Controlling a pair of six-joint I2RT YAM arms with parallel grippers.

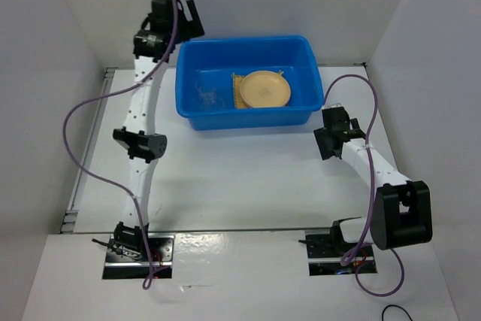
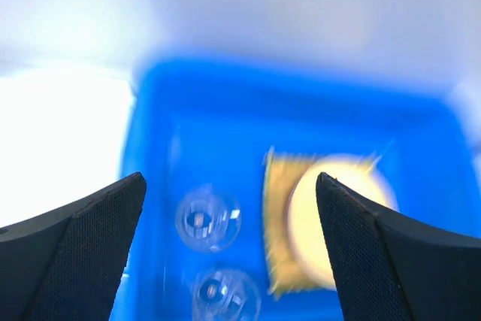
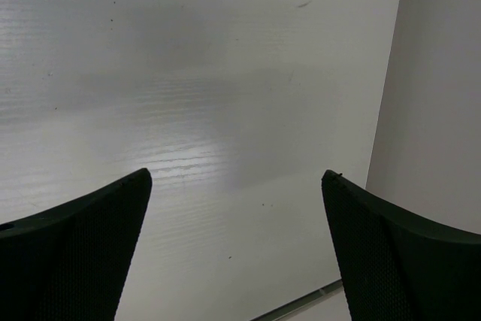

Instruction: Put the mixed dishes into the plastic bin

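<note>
The blue plastic bin (image 1: pixel 301 54) stands at the back of the table. Inside it a tan-orange plate (image 1: pixel 264 89) lies on a yellowish bamboo mat (image 1: pixel 237 94), with two clear cups (image 1: pixel 204 92) to their left. My left gripper (image 1: pixel 194 24) hovers open above the bin's back left corner. Its wrist view, blurred, looks down on one cup (image 2: pixel 208 218), the other cup (image 2: pixel 225 295), the mat (image 2: pixel 276 223) and the plate (image 2: pixel 312 219), and the left gripper (image 2: pixel 229 178) holds nothing. My right gripper (image 1: pixel 328 133) hangs open just right of the bin, and the right gripper (image 3: pixel 237 174) is empty over bare table.
White walls enclose the table on the left, back and right. The right wall (image 3: pixel 443 95) is close beside the right gripper. Purple cables (image 1: pixel 83 110) loop off both arms. The bin's blue rim (image 2: pixel 143 110) shows in the left wrist view.
</note>
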